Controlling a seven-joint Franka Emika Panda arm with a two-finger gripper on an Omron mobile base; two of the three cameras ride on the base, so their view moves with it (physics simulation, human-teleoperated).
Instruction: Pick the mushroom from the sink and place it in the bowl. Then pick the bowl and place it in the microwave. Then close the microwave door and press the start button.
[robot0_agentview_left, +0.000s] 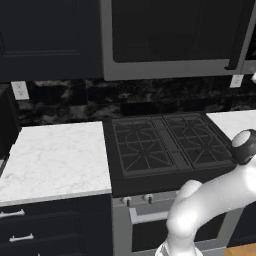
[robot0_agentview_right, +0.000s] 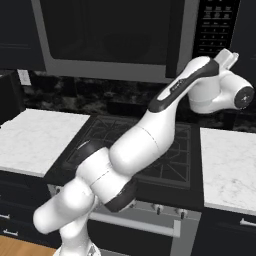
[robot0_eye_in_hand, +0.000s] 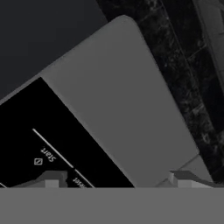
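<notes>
Hand view showed my claw (robot0_eye_in_hand: 117, 179) right up against the microwave (robot0_eye_in_hand: 118, 113), its two grey fingertips (robot0_eye_in_hand: 51, 178) rising at the bottom of the frame with a wide gap between them and nothing held; whether the jaws were easing together I could not tell. Between the tips and a little above lay the black control panel (robot0_eye_in_hand: 57, 135), and on it, at lower left, the white word Start (robot0_eye_in_hand: 49, 154) with a small square mark beside it. Grey frame filled the middle, and dark speckled backsplash (robot0_eye_in_hand: 183, 70) ran down the right side. In the right base view my arm reached up to the upper right, where the panel (robot0_agentview_right: 216, 27) sat beside the microwave door (robot0_agentview_right: 107, 32), which looked shut flush against the frame. Sink, mushroom and bowl I could not place from these pictures. I judged the start button to be the step in hand. It is a stiff, flat, smooth patch, nothing to grip; one fingertip should press squarely on the label, lightly, since a glancing push would slide off the slick face or land on the neighbouring key.
</notes>
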